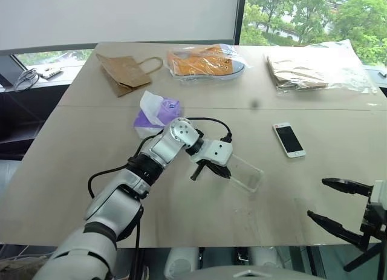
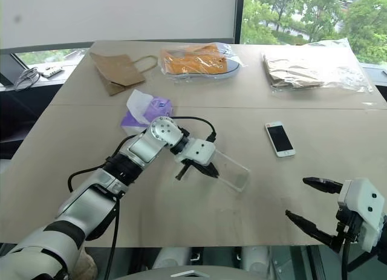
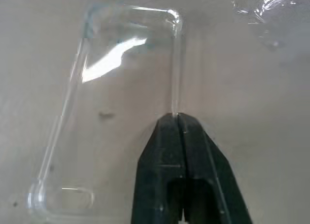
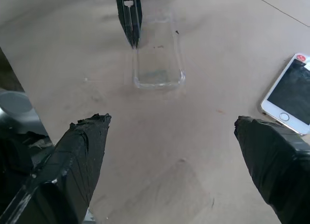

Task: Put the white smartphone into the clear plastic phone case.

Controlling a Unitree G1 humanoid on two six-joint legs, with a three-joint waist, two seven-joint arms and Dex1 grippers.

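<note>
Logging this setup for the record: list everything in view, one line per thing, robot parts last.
white smartphone: one, white with dark screen, flat on the table, right of centre.
clear plastic phone case: one, transparent, on the table at centre, one long edge pinched by the left tool.
tissue pack: one, purple with white tissue sticking out, behind the left arm.
paper bag: one, brown with handle, far left of the table.
shoe in a clear bag: one, orange, far centre.
bagged brown items: one bundle in clear plastic, far right.
table: one, light wood.
left tool: black fingers shut on the case's edge.
right tool: black fingers open, near right, holding nothing.
</note>
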